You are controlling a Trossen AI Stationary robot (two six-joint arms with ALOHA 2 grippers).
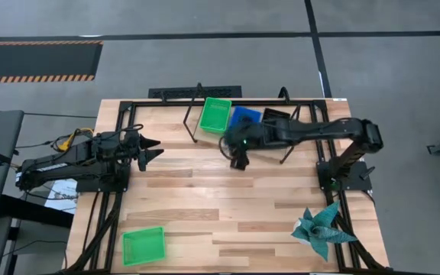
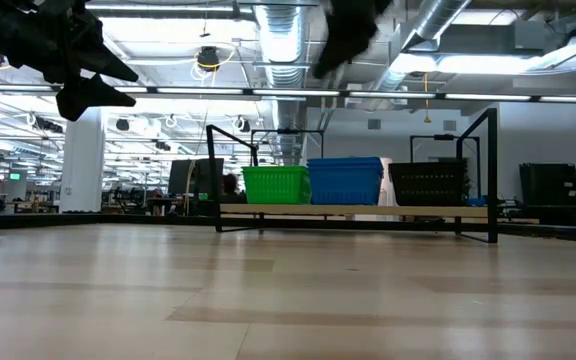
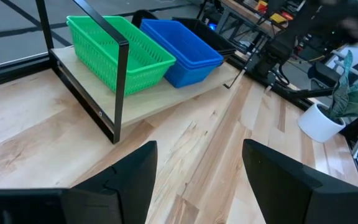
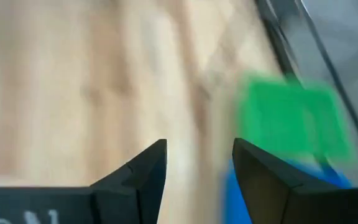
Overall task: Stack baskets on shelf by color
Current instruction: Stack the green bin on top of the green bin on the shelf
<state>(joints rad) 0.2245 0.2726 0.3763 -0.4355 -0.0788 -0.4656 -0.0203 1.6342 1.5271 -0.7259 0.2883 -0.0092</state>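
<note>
The right claw is hovering open and empty just in front of the shelf, where green, blue and black baskets are sitting sorted abreast. One green basket is lying alone at the desk edge, probably next, while the left claw is waiting open.

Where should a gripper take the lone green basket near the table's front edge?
Grip one long rim wall of the green basket from straight above, one jaw inside, one outside. It lies flat, open side up, nothing touching it, so the thin mesh wall is the only graspable edge. The left gripper is likely nearer.
</note>
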